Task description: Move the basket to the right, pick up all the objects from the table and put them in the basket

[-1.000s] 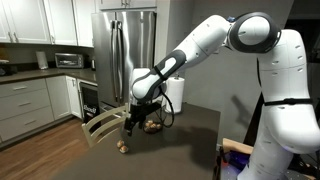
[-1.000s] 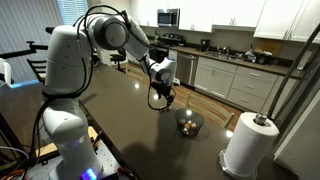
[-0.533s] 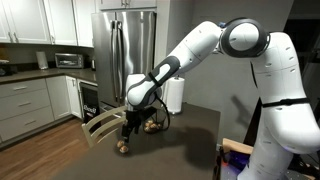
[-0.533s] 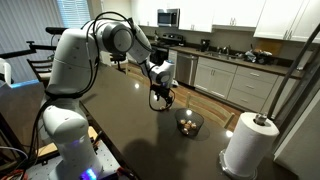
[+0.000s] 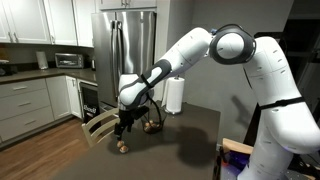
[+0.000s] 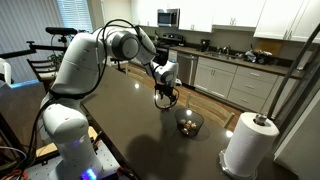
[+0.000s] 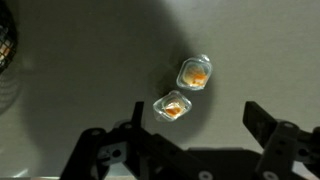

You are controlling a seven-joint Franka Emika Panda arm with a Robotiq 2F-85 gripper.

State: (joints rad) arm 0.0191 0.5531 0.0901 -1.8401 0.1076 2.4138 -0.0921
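Note:
Two small pale objects with orange centres lie on the dark table in the wrist view: one object further off, one object just ahead of my left finger. My gripper hangs over them, open, with nothing between its fingers. In an exterior view the gripper hovers above the objects near the table's edge. The dark wire basket stands beside the gripper with pale pieces in it; it also shows as the basket and the basket rim.
A white paper-towel roll stands on the table corner beyond the basket. A pale wooden chair sits against the table edge under the gripper. Kitchen counters and a steel fridge lie behind.
The arm has swung the gripper a little away from the basket toward the table edge, over the two objects. The jaws stayed open; nothing was taken hold of.

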